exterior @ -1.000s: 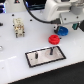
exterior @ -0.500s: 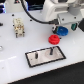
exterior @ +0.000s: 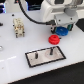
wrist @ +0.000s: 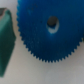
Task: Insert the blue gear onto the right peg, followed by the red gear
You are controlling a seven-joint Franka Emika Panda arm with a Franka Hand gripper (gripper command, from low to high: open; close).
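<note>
Right now your gripper (exterior: pixel 59 27) hangs over the blue gear (exterior: pixel 61 31), just beside the red gear (exterior: pixel 52 39); jaw state can't be told. You have open white table (exterior: pixel 15 55) around the plate with the right peg (exterior: pixel 50 51), and no writing reads.

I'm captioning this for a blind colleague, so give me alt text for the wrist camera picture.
A bright blue gear with fine teeth around its rim and a dark central hole fills most of the wrist view, lying flat on a pale tabletop. A blurred dark green object sits beside it at the frame's edge; it is one of the end effector's fingers.
</note>
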